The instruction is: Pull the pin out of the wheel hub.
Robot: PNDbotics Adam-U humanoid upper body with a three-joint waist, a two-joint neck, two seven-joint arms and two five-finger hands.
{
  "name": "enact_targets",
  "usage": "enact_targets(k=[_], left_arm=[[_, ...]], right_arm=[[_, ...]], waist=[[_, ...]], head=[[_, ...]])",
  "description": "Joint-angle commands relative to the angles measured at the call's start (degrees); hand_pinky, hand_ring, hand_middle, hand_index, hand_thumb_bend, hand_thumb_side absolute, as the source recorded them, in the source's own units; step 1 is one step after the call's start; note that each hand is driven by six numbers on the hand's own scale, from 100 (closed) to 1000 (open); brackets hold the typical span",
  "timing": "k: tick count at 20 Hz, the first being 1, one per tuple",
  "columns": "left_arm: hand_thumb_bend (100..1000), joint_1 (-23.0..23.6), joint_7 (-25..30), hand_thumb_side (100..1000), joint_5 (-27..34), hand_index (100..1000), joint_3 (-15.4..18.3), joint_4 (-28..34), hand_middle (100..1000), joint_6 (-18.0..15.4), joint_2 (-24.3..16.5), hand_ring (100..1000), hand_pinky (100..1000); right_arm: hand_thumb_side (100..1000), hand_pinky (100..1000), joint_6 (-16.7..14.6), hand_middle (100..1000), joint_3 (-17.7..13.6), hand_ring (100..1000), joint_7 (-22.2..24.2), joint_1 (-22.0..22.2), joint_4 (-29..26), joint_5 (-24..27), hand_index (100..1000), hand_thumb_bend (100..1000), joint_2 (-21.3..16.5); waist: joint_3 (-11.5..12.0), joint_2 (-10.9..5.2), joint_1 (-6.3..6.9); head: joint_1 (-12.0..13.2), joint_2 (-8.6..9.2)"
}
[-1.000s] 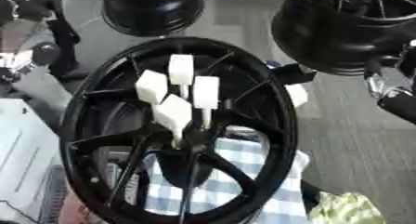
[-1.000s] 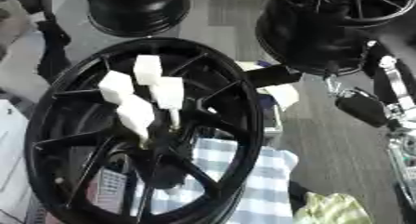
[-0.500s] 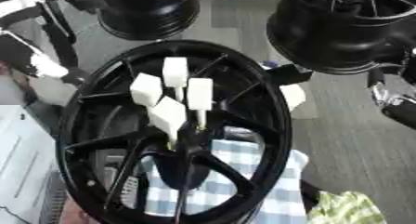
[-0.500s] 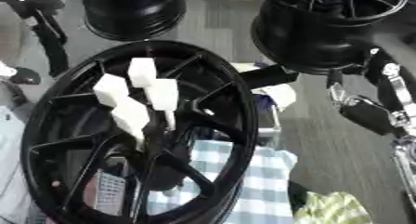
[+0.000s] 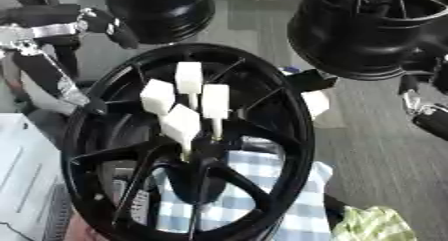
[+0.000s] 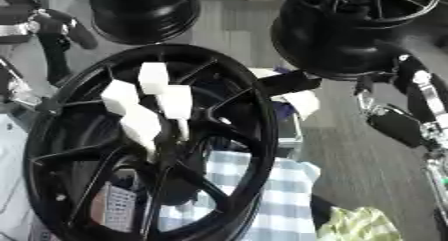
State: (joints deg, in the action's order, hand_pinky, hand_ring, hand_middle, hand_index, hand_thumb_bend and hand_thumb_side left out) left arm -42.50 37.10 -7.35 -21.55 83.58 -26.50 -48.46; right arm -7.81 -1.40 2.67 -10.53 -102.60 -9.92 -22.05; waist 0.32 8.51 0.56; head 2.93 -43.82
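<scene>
A large black spoked wheel hub point(image 5: 188, 145) stands centre; four white block-headed pins point(image 5: 188, 97) stick from its middle, the robot's left hand point(image 5: 61, 82) at its upper-left rim.

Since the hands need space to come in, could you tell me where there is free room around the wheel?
Bare grey floor lies right of the wheel hub, below the big black rim. The hub's centre is crowded with white-headed pins.

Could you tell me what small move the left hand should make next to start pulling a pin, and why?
Probably bring the left hand, now at the wheel hub rim's left edge, rightward to the nearest white-capped pin; all four pins still stand in the centre, none gripped.
</scene>
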Motion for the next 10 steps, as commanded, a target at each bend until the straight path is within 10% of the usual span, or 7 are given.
enact_targets(k=[1,10], left_arm=[[691,-1.79,4.45,426,0.76,838,0.38,-1.32,753,-1.54,0.04,756,784],[670,-5.11,5.74,438,-0.88,838,0.35,-4.05,753,-1.1,4.15,755,782]], right_arm=[[286,750,-0.04,769,-0.42,797,-0.22,-0.38,-0.41,0.56,922,100,-1.38],[287,750,-0.1,769,-0.43,796,-0.2,-0.23,-0.28,0.64,922,100,-1.17]], waist=[[-0.01,-0.92,-0.11],[0.34,-1.07,-0.37]], head=[[0.18,-0.29],[0.42,-0.29]])
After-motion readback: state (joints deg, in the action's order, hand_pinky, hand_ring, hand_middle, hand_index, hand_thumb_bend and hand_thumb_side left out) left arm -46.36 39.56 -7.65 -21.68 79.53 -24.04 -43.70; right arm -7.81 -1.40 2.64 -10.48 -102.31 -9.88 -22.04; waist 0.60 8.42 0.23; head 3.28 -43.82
